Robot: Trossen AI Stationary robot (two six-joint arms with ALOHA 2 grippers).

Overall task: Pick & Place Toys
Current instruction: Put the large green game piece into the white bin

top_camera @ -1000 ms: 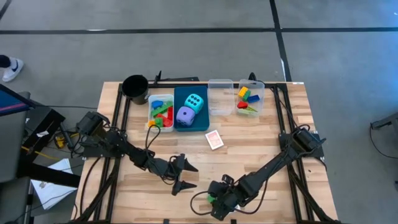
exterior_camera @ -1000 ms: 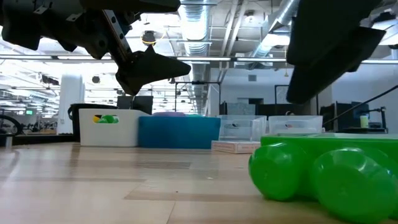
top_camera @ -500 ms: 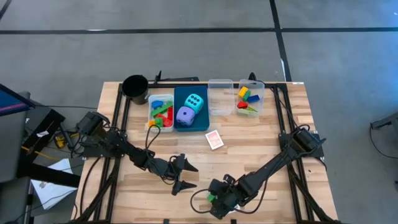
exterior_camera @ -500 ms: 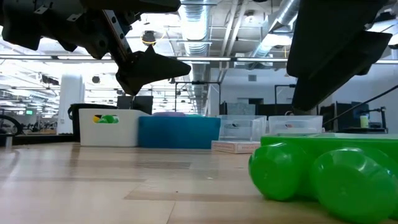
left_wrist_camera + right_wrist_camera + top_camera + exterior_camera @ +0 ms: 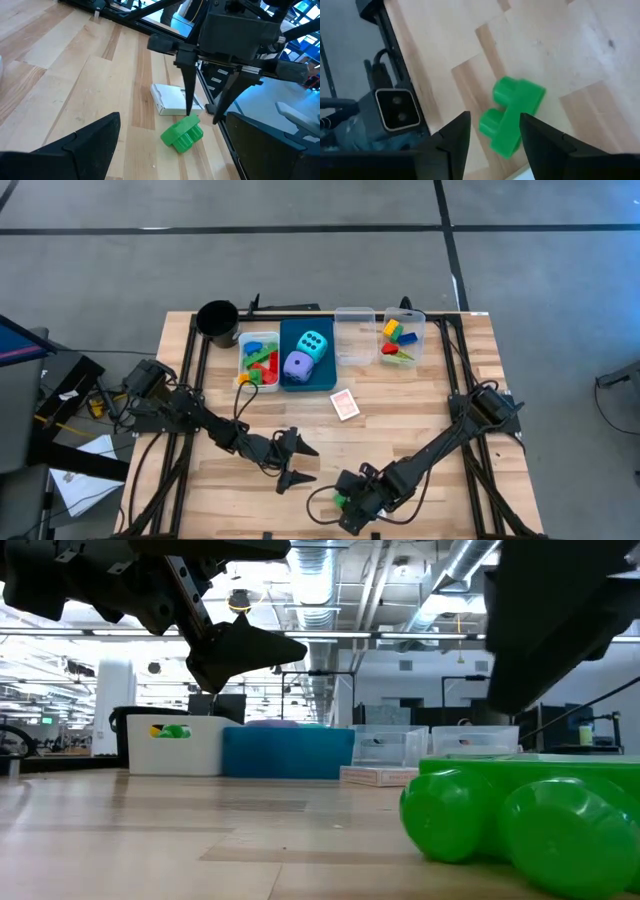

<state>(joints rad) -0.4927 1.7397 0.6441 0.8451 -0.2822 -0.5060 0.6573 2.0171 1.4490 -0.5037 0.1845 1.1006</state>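
A green brick [image 5: 341, 500] lies on its side on the wood near the table's front edge; it also fills the low view's lower right corner. My right gripper [image 5: 495, 118] hangs open just above it, pointing steeply down, one finger on either side [image 5: 205, 107], clear of it. My left gripper [image 5: 297, 464] waits open and level a little to the brick's left, holding nothing. Other toys sit at the back: bricks in a white bin [image 5: 258, 360], a cyan die [image 5: 313, 343] and a purple die [image 5: 298, 364] in a blue bin [image 5: 322, 378], and bricks in a clear bin [image 5: 402, 340]. A card [image 5: 345, 404] lies flat on the table.
A black cup [image 5: 217, 320] stands at the back left, with a second clear bin [image 5: 354, 335] between the blue bin and the bin with bricks. A small white box [image 5: 172, 98] lies beside the green brick. Bare wood spans the table's middle.
My right gripper has rolled a little about its own axis while staying above the green brick. The brick has not moved.
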